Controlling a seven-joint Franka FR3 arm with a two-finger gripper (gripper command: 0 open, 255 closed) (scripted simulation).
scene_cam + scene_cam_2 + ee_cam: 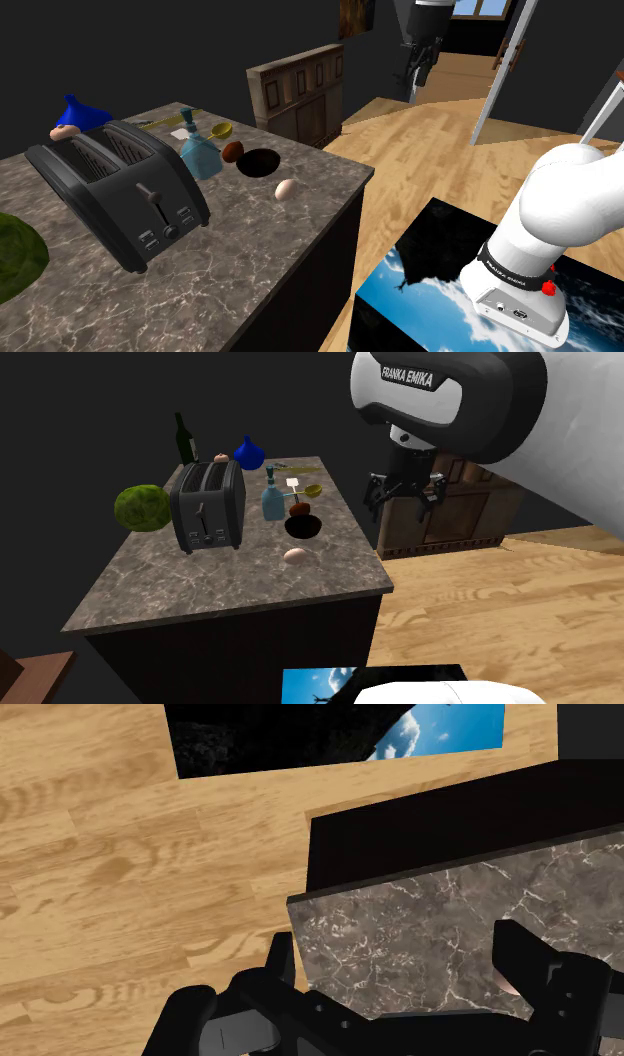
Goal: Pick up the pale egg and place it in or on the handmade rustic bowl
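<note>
Toaster (120, 190): black, well apart from the job.
Bottle (198, 155): blue-green, upright, just beside the bowl.
Brown egg (232, 151): close against the bowl's rim, a lookalike to avoid.
Bowl (258, 163): dark, mouth up, apparently empty, ready to receive.
Pale egg (286, 188): loose on the bare marble tabletop (250, 260), near the bowl but not touching it, open from above.
Hand (416, 85): high over the wooden floor beyond the tabletop's edge, fingers spread, holding nothing.

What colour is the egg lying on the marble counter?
Pale pinkish beige; the egg shows best in the shoulder view.
</note>
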